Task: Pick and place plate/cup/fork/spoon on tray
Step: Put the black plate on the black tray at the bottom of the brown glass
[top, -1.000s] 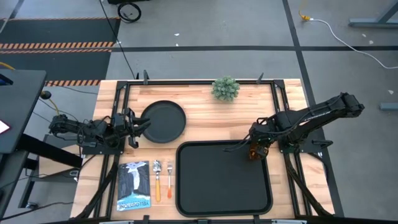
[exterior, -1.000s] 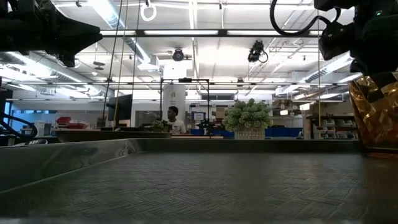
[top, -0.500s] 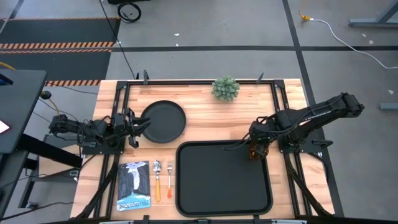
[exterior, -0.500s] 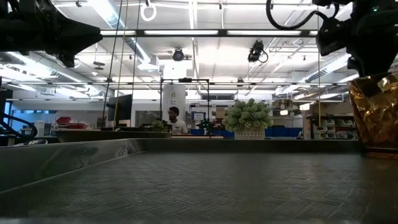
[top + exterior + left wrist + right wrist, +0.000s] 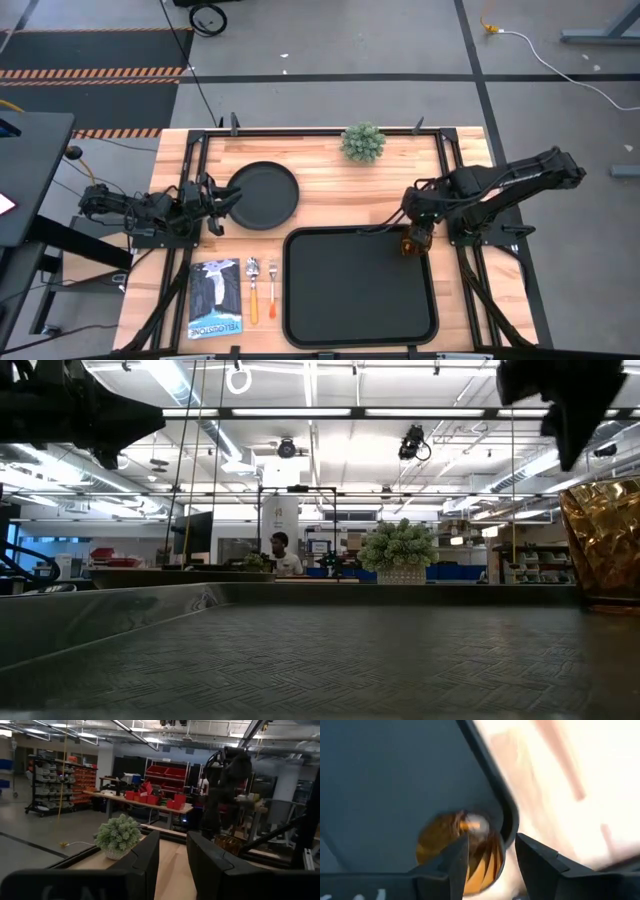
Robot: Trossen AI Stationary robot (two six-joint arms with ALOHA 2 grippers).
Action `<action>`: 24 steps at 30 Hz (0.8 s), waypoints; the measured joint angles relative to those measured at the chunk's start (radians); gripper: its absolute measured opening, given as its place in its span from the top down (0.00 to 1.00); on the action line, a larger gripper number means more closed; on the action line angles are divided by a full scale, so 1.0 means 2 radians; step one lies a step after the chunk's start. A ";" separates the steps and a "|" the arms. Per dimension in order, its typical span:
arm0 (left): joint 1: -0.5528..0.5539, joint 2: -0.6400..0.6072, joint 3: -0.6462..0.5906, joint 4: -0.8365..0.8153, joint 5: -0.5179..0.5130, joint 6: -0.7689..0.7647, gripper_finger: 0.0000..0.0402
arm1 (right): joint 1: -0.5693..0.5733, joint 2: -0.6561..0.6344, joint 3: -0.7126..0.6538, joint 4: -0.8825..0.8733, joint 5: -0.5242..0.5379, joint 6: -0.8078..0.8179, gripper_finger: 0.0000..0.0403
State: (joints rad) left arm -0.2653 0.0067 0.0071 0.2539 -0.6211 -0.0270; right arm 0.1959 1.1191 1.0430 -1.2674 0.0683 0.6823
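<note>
The amber cup (image 5: 409, 243) stands upright on its base in the far right corner of the black tray (image 5: 340, 300); it also shows in the low view (image 5: 603, 550) and the right wrist view (image 5: 450, 845). My right gripper (image 5: 413, 212) is open and empty just above the cup (image 5: 491, 842), touching nothing. The round black plate (image 5: 263, 193) lies on the table at the far left. My left gripper (image 5: 222, 203) is open beside the plate's left rim, its fingers apart in the left wrist view (image 5: 172, 860). The spoon (image 5: 253, 287) and the fork (image 5: 271, 285) lie left of the tray.
A blue-and-black packet (image 5: 215, 298) lies near the front left, beside the spoon. A small green plant (image 5: 362, 142) stands at the table's far edge. Black frame rails run along the table's left and right sides.
My right gripper has risen off the cup and drawn back a little toward the table's far edge. The cup stays upright in the tray's far right corner.
</note>
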 joint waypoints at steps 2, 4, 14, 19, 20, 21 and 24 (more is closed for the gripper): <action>0.000 0.000 0.000 -0.010 0.000 0.030 0.73 | -0.006 0.000 0.010 0.013 0.024 -0.025 0.58; 0.000 0.000 0.000 -0.020 -0.008 0.057 0.73 | -0.017 0.000 0.013 0.039 0.049 -0.055 0.59; 0.040 0.000 0.000 -0.067 -0.082 -0.056 0.73 | -0.090 0.000 -0.025 0.288 0.074 -0.200 0.59; 0.076 0.010 0.000 -0.087 -0.081 -0.131 0.73 | -0.118 0.001 -0.054 0.374 0.046 -0.232 0.60; 0.083 0.012 0.001 -0.088 -0.080 -0.139 0.74 | -0.123 0.003 -0.059 0.389 0.038 -0.235 0.60; 0.090 0.016 0.001 -0.091 -0.079 -0.143 0.74 | -0.128 0.004 -0.065 0.403 0.030 -0.237 0.60; 0.116 0.040 0.007 -0.101 -0.063 -0.169 0.77 | -0.142 0.014 -0.082 0.451 0.005 -0.241 0.60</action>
State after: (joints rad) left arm -0.0330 0.0858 0.0212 0.0525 -0.7469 -0.3659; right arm -0.0889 1.1479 0.8800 -0.3647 0.0775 0.1999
